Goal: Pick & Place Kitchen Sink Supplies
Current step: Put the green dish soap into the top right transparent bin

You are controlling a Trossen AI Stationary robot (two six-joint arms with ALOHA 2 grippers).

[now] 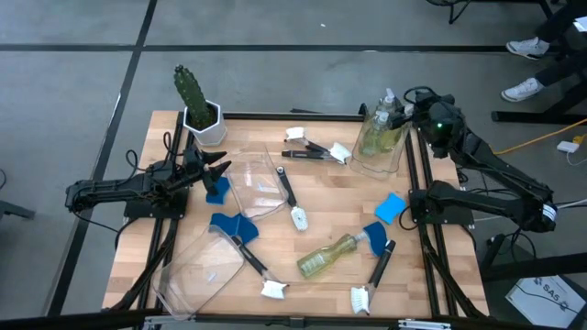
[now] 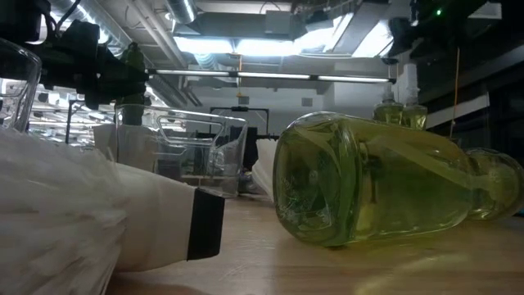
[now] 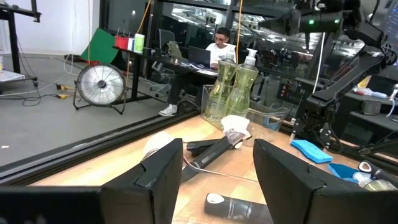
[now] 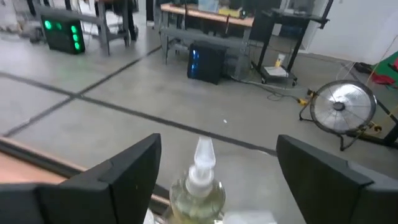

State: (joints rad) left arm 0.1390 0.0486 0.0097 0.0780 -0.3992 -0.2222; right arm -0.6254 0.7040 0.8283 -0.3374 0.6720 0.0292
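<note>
Now | right gripper [image 4: 214,171] open | pump bottle [image 4: 198,186] upright between fingers

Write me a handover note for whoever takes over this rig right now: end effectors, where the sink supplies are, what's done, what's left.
Right end effector: open, above the pump of a soap bottle standing in the far-right bin, holding nothing.
Left end effector: open, empty, over the table's left side beside a blue sponge.
Done: two soap bottles stand in the far-right bin.
Left on the table: one soap bottle lying down near the front, blue sponges at centre-left and right, and dish brushes at the far edge, the centre and the front. The near-left bin holds none yet.
</note>
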